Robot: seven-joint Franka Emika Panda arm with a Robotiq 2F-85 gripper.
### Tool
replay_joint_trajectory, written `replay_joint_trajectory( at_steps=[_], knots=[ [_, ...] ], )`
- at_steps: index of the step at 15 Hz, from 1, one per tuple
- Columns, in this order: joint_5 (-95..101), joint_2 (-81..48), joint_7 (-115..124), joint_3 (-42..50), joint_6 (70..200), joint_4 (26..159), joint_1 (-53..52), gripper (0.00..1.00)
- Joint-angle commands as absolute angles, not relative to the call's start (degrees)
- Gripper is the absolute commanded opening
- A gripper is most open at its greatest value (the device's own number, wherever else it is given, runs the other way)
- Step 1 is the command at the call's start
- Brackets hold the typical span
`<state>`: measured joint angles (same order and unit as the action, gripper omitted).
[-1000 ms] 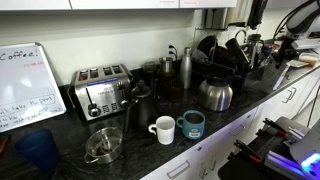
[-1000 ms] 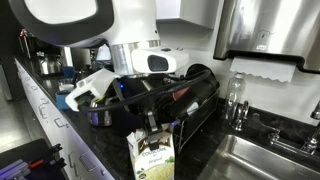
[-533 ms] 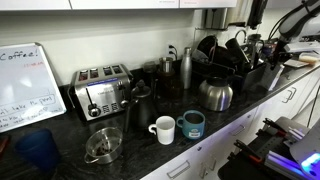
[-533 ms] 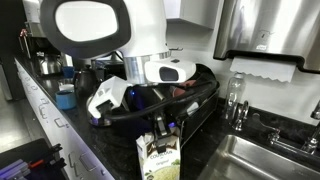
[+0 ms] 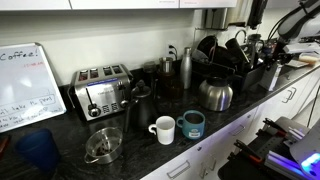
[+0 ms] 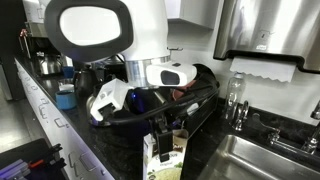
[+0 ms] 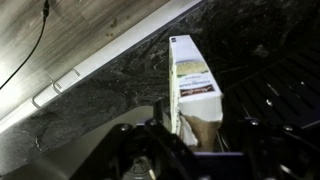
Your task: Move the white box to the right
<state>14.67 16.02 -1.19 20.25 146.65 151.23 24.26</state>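
The white box (image 6: 163,163) is a tall, narrow carton with a brown-and-green label. It stands upright on the dark counter, right in front of the dish rack. My gripper (image 6: 163,133) hangs straight above it, and its dark fingers reach down on either side of the carton's top. In the wrist view the white box (image 7: 193,88) runs away from the camera along the counter edge. There my gripper (image 7: 196,122) straddles its near end, with the left finger (image 7: 160,116) a hair off the carton's side. The jaws stand open around the box.
A black dish rack (image 6: 198,92) full of utensils stands just behind the box, with a sink (image 6: 268,160) beside it. Further along the counter are a steel kettle (image 5: 215,95), a toaster (image 5: 100,92), a white mug (image 5: 163,129), a teal mug (image 5: 192,124) and a whiteboard (image 5: 28,85).
The arm has carried the box sideways and down onto the counter. The jaws, shut on it a second ago, have spread apart.
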Motion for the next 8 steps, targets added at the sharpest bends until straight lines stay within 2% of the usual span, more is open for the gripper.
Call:
replay_joint_trajectory(
  at_steps=[1, 3, 8],
  knots=[
    [13.2, 16.0, -1.9, 20.3, 146.7, 150.6, 24.1, 0.92],
    [13.2, 16.1, -1.8, 20.4, 146.5, 150.7, 24.3, 0.99],
    [13.6, 17.1, -1.7, 20.3, 145.7, 150.7, 24.5, 1.00]
  ],
)
